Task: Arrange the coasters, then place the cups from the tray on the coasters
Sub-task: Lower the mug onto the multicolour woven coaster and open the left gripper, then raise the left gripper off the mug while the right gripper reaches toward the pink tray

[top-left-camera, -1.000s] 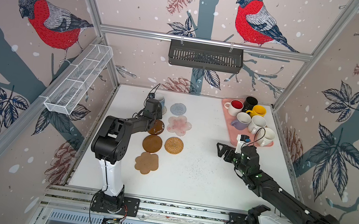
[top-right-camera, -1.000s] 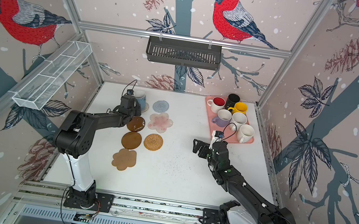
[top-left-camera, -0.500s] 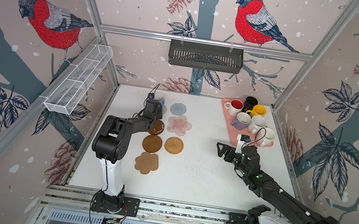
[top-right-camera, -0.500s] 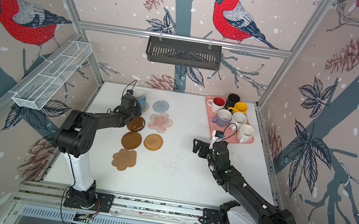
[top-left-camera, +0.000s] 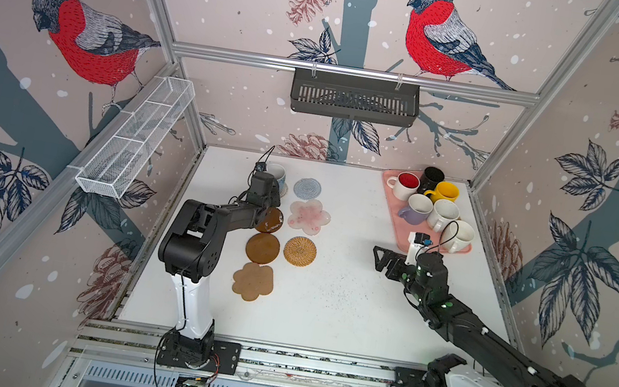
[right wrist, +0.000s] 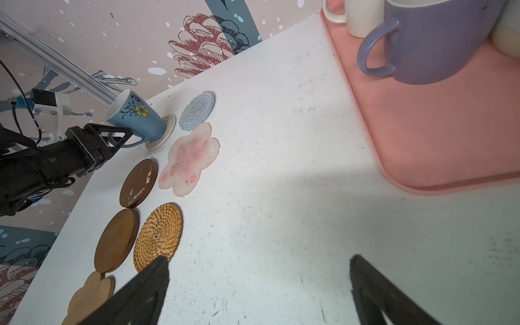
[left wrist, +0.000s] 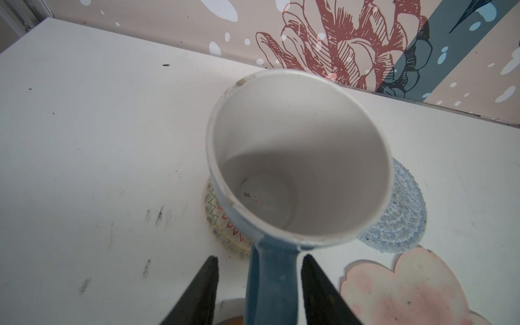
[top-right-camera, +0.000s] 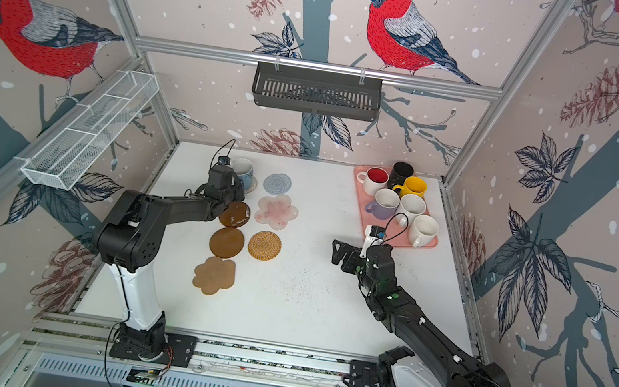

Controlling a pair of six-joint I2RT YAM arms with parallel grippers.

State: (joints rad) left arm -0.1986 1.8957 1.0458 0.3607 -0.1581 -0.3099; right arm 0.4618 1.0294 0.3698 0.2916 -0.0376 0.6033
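The light blue cup (left wrist: 298,157) stands on the beige woven coaster (left wrist: 225,225) at the back left. My left gripper (left wrist: 259,256) is open, one finger on each side of the cup's handle with a gap to both. The other coasters lie beside it: a grey-blue round (top-left-camera: 307,189), a pink flower (top-left-camera: 309,214), two brown discs (top-left-camera: 262,248), a wicker round (top-left-camera: 300,250) and a cork flower (top-left-camera: 253,281). Several cups, among them the lavender one (top-left-camera: 416,209), sit on the pink tray (top-left-camera: 392,199). My right gripper (top-left-camera: 379,258) hangs open and empty over the table near the tray's front corner.
A dark slotted basket (top-left-camera: 354,98) hangs on the back wall and a white wire rack (top-left-camera: 135,141) on the left wall. Bare white table (top-left-camera: 332,303) lies between the coasters and the right arm.
My left gripper has opened and let go of the light blue cup's handle. The cup stays on the beige coaster. The right arm has not moved.
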